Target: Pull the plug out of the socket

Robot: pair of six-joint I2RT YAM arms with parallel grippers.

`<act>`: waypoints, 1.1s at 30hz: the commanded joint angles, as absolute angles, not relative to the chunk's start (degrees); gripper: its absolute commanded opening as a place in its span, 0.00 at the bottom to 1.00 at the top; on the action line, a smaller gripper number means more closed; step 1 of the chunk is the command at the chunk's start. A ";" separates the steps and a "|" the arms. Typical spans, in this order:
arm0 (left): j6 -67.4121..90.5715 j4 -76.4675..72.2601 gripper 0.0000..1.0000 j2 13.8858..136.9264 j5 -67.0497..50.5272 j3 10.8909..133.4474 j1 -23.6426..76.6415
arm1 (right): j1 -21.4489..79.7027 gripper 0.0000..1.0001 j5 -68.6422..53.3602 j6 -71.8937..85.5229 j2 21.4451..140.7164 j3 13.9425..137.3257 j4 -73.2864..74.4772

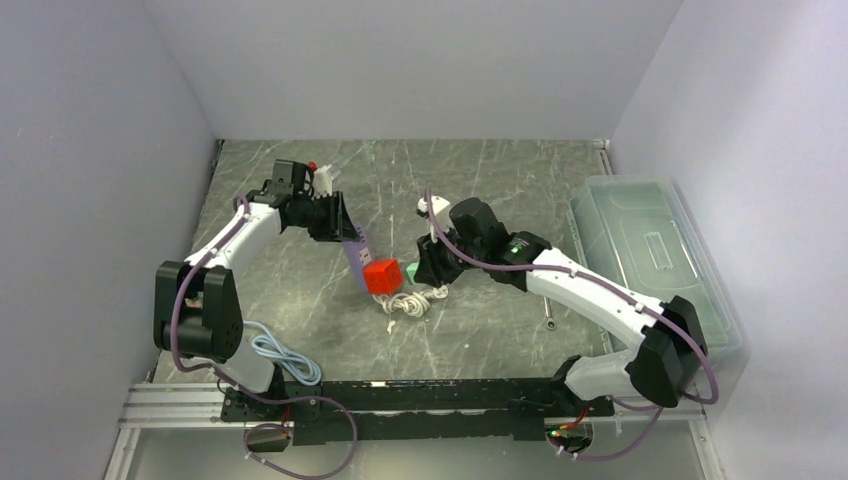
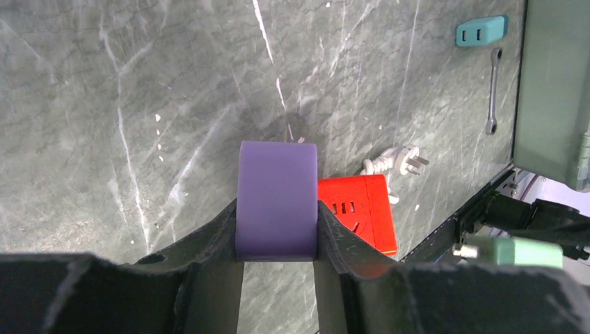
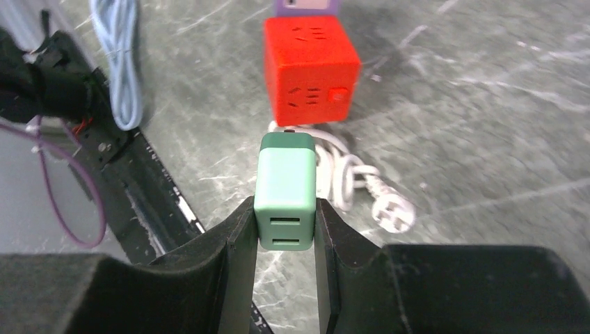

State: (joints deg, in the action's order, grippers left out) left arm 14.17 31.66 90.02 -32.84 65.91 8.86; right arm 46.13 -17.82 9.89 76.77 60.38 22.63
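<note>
Red socket [image 3: 311,66]: middle of the counter [image 1: 480,180] in the top view.
Green plug [image 3: 285,184]: just off the socket's 3 o'clock side and apart from it, with a bare prong showing in the left wrist view.
Right gripper [image 3: 285,209]: narrow, clamped on the plug's sides.
Left gripper [image 2: 277,209]: clamped on a purple block [image 2: 277,188] that abuts the socket at its 11 o'clock.
White cord [image 3: 348,177]: coiled at the socket's 5 o'clock.
Clear bin [image 1: 650,240]: counter's 3 o'clock edge.
</note>
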 commanded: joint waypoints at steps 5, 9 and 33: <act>16.18 24.19 0.00 84.21 -41.48 64.82 6.73 | 36.84 0.00 -6.74 17.71 69.02 58.69 26.29; 17.35 23.35 0.00 84.56 -43.90 64.77 5.72 | 29.40 0.00 -1.05 22.18 67.41 54.50 28.47; 15.19 26.33 0.00 82.57 -36.21 65.10 6.85 | 20.13 0.00 20.91 35.16 74.54 44.98 28.59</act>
State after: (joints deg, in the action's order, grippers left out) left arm 15.46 27.70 85.10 -35.46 64.58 6.48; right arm 20.32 16.67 32.38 73.25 43.40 31.11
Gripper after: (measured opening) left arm 0.392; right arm 0.339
